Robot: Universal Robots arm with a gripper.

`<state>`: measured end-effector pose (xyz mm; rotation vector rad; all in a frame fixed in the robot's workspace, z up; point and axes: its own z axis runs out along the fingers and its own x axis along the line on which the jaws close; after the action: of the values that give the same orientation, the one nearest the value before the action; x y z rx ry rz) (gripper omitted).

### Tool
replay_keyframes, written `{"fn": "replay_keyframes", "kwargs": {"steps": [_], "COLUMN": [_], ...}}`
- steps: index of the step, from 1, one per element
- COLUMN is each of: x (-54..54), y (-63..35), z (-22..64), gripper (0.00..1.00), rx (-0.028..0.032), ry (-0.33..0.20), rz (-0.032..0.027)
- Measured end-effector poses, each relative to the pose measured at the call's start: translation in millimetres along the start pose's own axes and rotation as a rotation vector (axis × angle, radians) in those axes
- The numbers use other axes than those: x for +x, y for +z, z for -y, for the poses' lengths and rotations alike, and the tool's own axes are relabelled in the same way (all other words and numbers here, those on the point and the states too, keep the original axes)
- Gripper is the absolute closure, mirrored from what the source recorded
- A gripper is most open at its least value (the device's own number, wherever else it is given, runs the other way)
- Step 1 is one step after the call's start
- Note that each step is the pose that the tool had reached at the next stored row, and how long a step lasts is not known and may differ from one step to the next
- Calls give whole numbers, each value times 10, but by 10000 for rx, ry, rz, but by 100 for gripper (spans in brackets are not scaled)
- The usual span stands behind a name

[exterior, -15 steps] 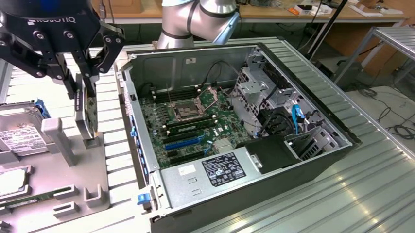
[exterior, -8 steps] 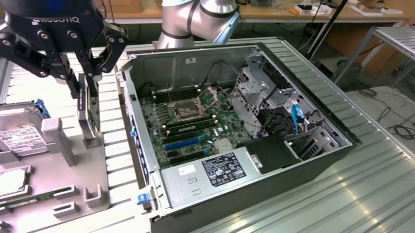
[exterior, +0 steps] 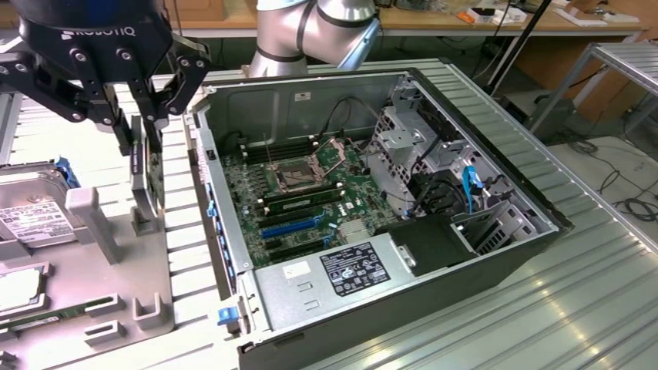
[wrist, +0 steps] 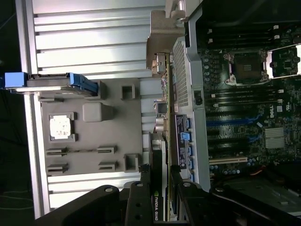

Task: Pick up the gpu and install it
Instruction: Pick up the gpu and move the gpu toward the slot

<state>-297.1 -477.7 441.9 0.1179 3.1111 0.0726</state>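
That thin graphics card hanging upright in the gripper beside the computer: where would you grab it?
Probably grip the gpu by its upper edge, coming straight down from above and pinching its two flat faces. It hangs upright in the gripper, held by its upper part, and the board is thin enough to pinch.

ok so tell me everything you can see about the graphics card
The graphics card is a thin, flat board, dark green with a black face that carries white NVIDIA lettering. It hangs upright, its lower end clear of the grey holder. The holder lies beside the open computer case, on the exterior view's left of it. The gripper is closed on the card's upper part, one finger against each face.
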Motion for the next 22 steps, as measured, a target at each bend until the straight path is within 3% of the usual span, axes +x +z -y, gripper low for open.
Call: {"fn": "replay_keyframes", "kwargs": {"steps": [22], "x": [-155], "y": [4], "z": [-12], "gripper": [73], "rx": [0], "ry": [0], "rz": [0]}}
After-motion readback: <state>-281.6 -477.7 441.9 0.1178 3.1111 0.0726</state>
